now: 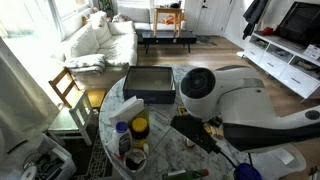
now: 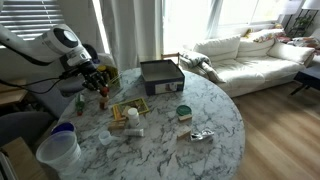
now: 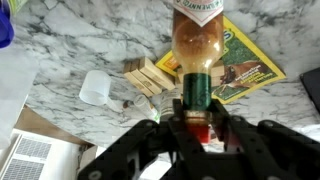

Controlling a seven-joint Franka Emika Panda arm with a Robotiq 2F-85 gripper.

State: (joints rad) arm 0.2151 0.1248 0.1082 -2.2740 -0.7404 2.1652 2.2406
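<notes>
A white sofa [image 2: 245,55] stands on wooden floor [image 2: 283,132] beneath bright, sunlit windows [image 2: 235,12].

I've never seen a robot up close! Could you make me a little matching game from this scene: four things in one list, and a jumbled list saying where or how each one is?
Things:
1. sauce bottle
2. magazine
3. box
4. sofa

Place, colour or state:
a. white, beside the windows
b. clamped by its neck in the tool
c. black, standing on the marble table
d. yellow-bordered, lying flat

Right pairs: 1-b, 2-d, 3-c, 4-a.
</notes>
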